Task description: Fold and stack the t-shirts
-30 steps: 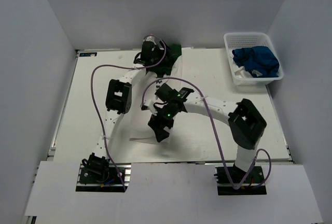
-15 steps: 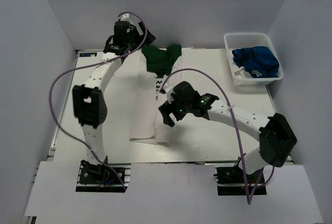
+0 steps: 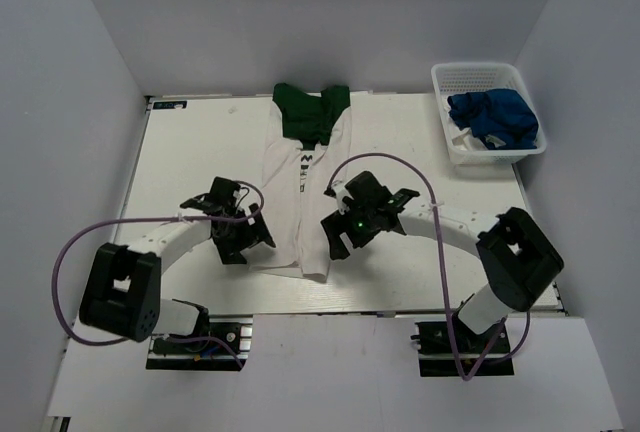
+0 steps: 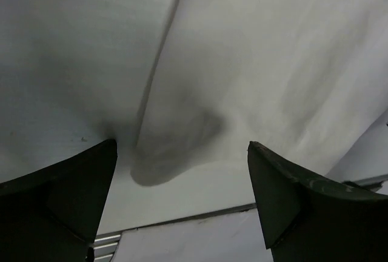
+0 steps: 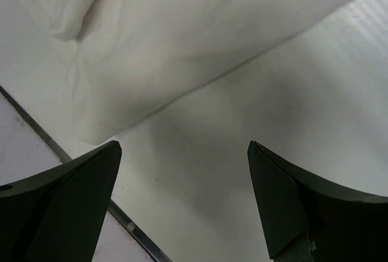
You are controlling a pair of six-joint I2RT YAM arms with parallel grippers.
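Well, the green-sleeved shirt (image 3: 285, 207) lay along the middle of the bench (image 3: 420, 167), folded lengthwise into a narrow strip. Its green sleeves were bunched at the far edge and its white hem reached close to the near edge. A bit of dark print showed on the white cloth about halfway along.

The left end effector (image 3: 246, 239) hung low at the strip's left side, near the hem, with its jaws spread wide and nothing between them. From its own camera, the two dark fingers (image 4: 57, 192) stood well apart, and the cloth's edge ran down into the gap between them, with a soft shadow pooled beneath.

The right end effector (image 3: 336, 239) sat at the strip's right side, roughly level with the left one. It was spread just as wide and was likewise empty. Its camera showed the hem's rounded corner off to the upper left, and bare bench lay between its fingers (image 5: 303, 210). Whether either tool touched the cloth I could not tell.

Over at the far right corner stood the basket (image 3: 478, 70), with the blue shirt (image 3: 492, 117) crumpled inside it. A scrap of white cloth (image 3: 462, 139) peeked out below it.
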